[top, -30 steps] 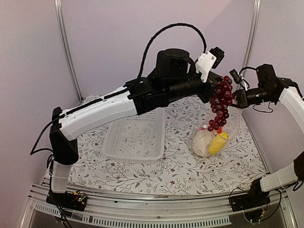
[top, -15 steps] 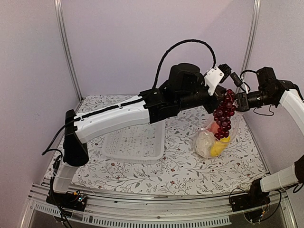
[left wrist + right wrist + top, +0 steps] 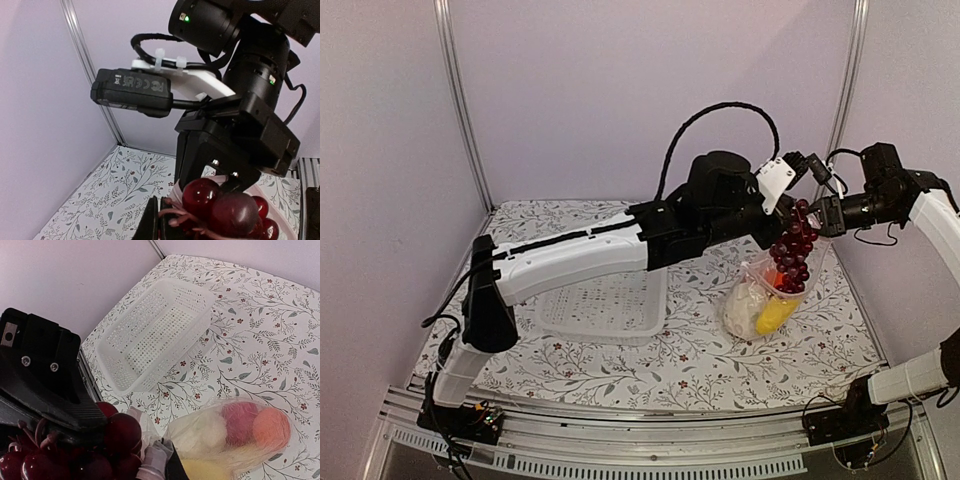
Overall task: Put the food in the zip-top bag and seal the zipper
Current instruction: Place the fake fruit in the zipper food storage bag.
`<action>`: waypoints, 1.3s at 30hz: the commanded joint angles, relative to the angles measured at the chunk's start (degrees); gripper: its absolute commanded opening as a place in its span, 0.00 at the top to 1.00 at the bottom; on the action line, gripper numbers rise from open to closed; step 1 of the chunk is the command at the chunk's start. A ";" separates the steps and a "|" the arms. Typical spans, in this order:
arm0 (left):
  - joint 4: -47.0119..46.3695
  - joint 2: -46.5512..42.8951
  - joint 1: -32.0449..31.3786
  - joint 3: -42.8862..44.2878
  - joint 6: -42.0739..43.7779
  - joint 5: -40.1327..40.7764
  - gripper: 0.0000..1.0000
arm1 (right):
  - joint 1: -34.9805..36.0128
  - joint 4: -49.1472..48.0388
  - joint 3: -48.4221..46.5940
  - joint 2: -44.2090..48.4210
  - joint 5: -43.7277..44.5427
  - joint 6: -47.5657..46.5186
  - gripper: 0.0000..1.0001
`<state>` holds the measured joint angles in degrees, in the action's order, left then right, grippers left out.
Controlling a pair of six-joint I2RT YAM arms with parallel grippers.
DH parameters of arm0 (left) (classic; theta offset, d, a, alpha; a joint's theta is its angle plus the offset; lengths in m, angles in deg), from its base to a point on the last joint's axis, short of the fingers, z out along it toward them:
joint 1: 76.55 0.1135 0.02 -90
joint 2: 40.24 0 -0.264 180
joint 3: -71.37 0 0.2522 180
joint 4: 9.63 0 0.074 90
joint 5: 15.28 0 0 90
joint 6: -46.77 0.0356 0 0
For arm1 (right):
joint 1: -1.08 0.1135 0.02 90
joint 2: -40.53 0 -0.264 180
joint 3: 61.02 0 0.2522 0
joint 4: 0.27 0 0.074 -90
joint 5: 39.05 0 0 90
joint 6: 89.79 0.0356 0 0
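One last piece, the grape bunch (image 3: 792, 248), hangs clenched in the left end effector (image 3: 798, 208) at the mouth of the zip-top bag (image 3: 757, 305), whose rim the right end effector (image 3: 825, 214) grasps near the desk's (image 3: 620, 365) right edge. Next, likely: lower, release, then seal.

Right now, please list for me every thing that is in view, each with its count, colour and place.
bunch of toy grapes: one, dark purple-red, hanging from the left gripper at the bag's mouth
crinkly plastic zip-top bag: one, clear, far right of the table, mouth raised at the right gripper
toy cauliflower: one, white, inside the bag
round toy fruit: one, orange, inside the bag
rounded toy piece: one, pinkish red, inside the bag, beside the orange fruit
oblong toy piece: at least one, yellow, low in the bag
perforated plastic basket: one, translucent white, middle of the table
floral table cover: one, white with leaves
left gripper: one, black
right gripper: one, black
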<state>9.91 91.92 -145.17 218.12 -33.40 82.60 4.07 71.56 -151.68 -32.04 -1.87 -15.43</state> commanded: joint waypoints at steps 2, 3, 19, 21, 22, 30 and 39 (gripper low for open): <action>-0.28 0.61 -0.81 -2.70 2.51 5.33 1.00 | 0.10 -1.03 -0.35 2.61 -3.62 0.59 1.00; -0.17 0.52 -0.90 -3.26 2.98 6.34 1.00 | 0.09 -1.07 -0.35 2.55 -3.81 0.60 1.00; -7.64 -8.11 -2.20 -15.76 3.02 2.14 1.00 | -0.30 -2.75 -1.41 -0.58 -2.97 2.52 1.00; -7.09 -6.54 -2.50 -13.37 3.17 0.49 1.00 | -0.35 -2.81 -1.46 -0.64 -3.04 2.59 1.00; -7.15 -5.81 -2.86 -12.60 3.46 0.52 1.00 | -0.35 -2.86 -1.49 -0.68 -3.00 2.69 1.00; -4.40 1.26 -4.05 -3.07 7.56 3.41 1.00 | -0.35 -1.32 -2.90 -0.41 -7.58 2.12 1.00; -3.29 0.46 -5.60 -6.83 13.73 6.74 1.00 | -1.75 -1.81 -5.12 -0.54 -12.19 2.62 1.00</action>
<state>6.11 93.36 -149.15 214.75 -23.74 87.32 3.10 71.16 -153.43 -32.83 -8.49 -13.57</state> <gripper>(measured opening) 0.004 0.003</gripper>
